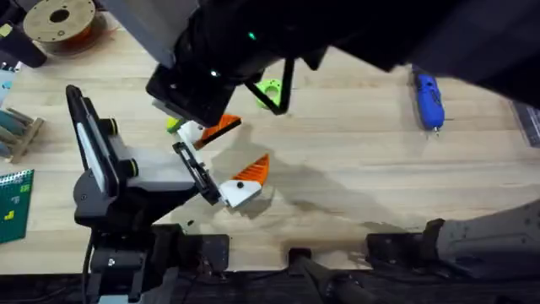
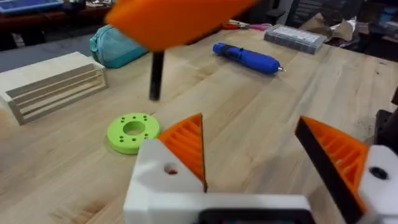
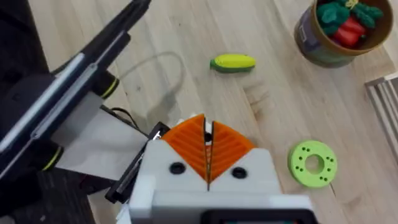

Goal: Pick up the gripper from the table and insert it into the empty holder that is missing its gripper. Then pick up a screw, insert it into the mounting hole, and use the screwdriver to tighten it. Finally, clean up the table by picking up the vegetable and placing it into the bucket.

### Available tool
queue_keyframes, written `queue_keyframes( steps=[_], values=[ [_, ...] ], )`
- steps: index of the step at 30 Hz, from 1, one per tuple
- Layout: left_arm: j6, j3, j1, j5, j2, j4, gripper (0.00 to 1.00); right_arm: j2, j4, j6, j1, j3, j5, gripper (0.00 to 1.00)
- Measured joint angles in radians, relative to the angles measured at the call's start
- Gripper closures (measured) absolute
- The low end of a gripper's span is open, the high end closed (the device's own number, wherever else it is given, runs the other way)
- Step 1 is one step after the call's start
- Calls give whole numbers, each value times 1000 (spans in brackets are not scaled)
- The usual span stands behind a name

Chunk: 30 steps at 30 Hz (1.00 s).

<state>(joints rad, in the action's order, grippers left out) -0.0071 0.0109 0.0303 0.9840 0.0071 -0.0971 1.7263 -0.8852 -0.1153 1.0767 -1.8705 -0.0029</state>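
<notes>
Vegetable [image 3: 233, 62]: one yellow toy piece with a greenish underside, lying flat on the bare wood of the tabletop [image 1: 354, 169], left of its middle. In the overhead view we see only a yellow sliver of it, just beside the right gripper.

Bucket [image 3: 311, 37]: olive tub with a brown rim, standing upright and well apart from the vegetable. We count red and green toy pieces [image 3: 345, 18] inside it. There is a dark patch on its wall; we cannot read anything there.

Screwdriver [image 1: 429, 100]: bright blue, lying on its side toward the far right corner of the tabletop, touched by neither arm. We find no legible brand on it.

Right gripper [image 3: 207, 140]: orange ribbed fingers pressed together tip to tip. Whether anything thin sits between them we cannot tell. It hangs above the tabletop, left of centre.

Left gripper [image 2: 261, 152]: orange fingers spread wide with nothing between them, low over the wood nearer the front edge.

Green disc [image 2: 132, 132]: flat ring with small holes, lying near the middle of the tabletop, between the two grippers and the far edge.

Wooden rack [image 2: 50, 84]: slatted, at the left edge.

Teal pouch [image 2: 118, 46] and grey box [image 2: 293, 37]: along the far edge; any print on them is too small for us to read.

Filament spool [image 1: 59, 17]: at the far left corner.
</notes>
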Motion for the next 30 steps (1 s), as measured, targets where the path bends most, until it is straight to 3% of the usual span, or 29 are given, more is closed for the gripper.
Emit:
queue_keyframes(
  steps=[5,30],
  values=[
    [0,0,0,0,0,0,73,69,-50,-21,0,-62,14,996],
    [0,0,0,0,0,0,74,97,-108,-24,2,-65,67,996]
  ],
)
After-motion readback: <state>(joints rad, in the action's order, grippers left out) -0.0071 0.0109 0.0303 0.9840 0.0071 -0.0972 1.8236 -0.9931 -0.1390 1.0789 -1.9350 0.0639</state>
